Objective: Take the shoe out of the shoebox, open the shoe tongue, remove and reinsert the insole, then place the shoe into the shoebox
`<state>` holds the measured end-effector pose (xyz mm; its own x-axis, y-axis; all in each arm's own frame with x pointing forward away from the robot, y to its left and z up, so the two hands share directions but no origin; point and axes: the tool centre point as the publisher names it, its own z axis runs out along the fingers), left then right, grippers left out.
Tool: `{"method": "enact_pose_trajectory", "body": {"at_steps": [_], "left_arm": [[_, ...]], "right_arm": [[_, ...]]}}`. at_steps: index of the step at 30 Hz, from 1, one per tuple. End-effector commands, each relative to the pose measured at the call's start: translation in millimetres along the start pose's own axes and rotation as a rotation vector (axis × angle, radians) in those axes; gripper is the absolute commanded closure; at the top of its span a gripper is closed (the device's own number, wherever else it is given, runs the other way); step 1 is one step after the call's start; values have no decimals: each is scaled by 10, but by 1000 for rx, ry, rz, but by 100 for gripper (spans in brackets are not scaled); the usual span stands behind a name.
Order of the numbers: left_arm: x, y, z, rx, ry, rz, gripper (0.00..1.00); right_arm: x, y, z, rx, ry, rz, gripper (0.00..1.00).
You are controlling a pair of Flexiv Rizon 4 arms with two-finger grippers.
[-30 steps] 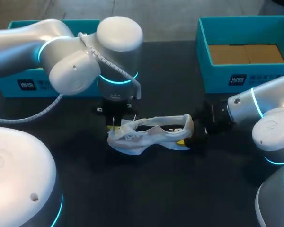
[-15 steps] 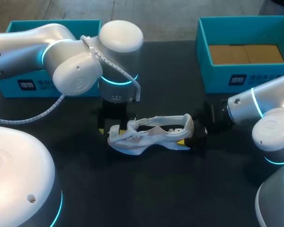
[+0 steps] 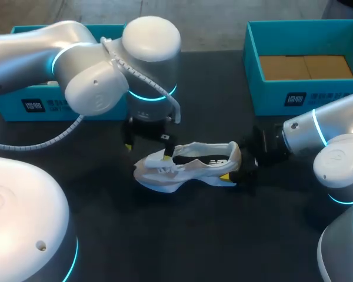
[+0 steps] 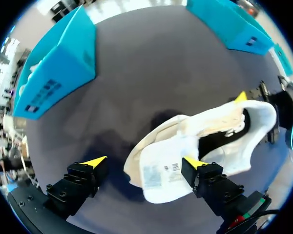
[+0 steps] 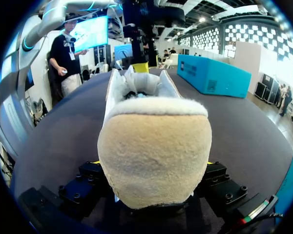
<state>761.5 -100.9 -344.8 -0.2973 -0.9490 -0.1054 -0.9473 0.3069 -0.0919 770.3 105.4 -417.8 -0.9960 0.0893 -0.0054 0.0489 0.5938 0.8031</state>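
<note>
A white shoe lies on the black table, toe toward my left arm. My left gripper hangs just above and behind the toe, open wide. In the left wrist view its gripper is over the shoe's front, and the tongue's underside with its label lies by one fingertip, untouched. My right gripper is at the heel. In the right wrist view the beige heel fills the gap of that gripper, and both fingers press its sides.
A teal shoebox with a cardboard floor stands open at the back right. A second teal box sits at the back left, partly hidden by my left arm. The table's near half is bare black surface.
My left gripper has opened, let go of the shoe's tongue and drawn up and back. The tongue has dropped lower. My right arm and the heel have not moved.
</note>
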Motion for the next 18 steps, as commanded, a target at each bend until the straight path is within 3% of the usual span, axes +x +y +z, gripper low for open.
{"method": "enact_pose_trajectory", "body": {"at_steps": [1,10,18], "left_arm": [[-77,41,-46,49,65,76,0],[-1,-111,-232,136,212,446,0],[108,-279,-463,166,307,843,0]], "right_arm": [[-3,-1,28,3,-1,1,100],[-3,-1,28,3,-1,1,100],[-3,-1,28,3,-1,1,100]]}}
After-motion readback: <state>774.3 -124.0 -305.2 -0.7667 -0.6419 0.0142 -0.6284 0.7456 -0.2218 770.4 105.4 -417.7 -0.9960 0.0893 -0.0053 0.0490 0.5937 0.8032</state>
